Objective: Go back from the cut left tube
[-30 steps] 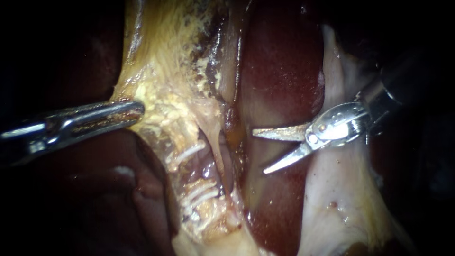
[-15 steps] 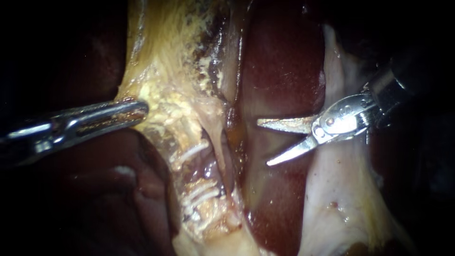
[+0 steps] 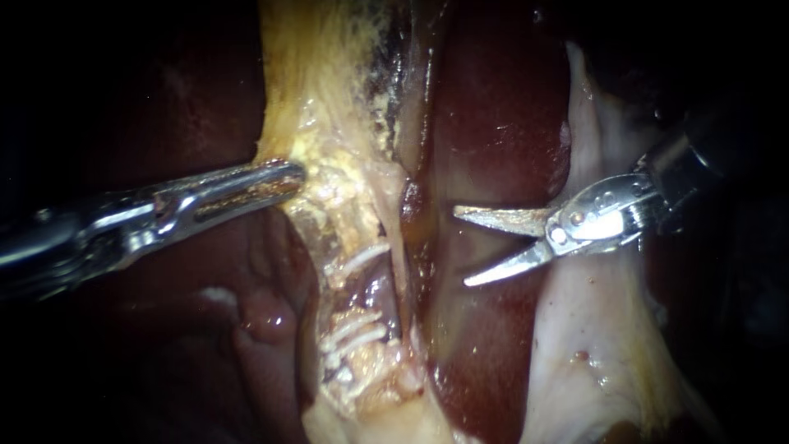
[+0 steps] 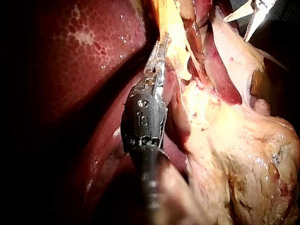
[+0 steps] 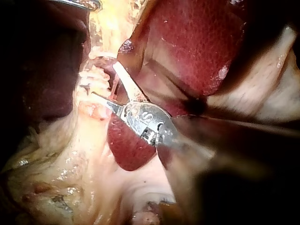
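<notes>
Red liver (image 4: 84, 56) beside left instrument (image 3: 294, 172) gripping yellow tissue (image 3: 320, 99).

Pretty clearly a surgical bench setup seen through a scope: glossy dark red liver (image 3: 493, 123) lit against blackness, white clips (image 3: 355, 333) around 6 o'clock, left instrument (image 3: 286, 174) pinching yellow tissue (image 3: 320, 82) from 9 o'clock, right instrument (image 3: 460, 247) with parted blades at 3 o'clock.

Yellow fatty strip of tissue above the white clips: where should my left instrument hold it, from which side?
The yellow fatty strip: grip its thin left edge above the white clips, coming from the endoscope view's left, as the left instrument does; the strip runs upright.
</notes>
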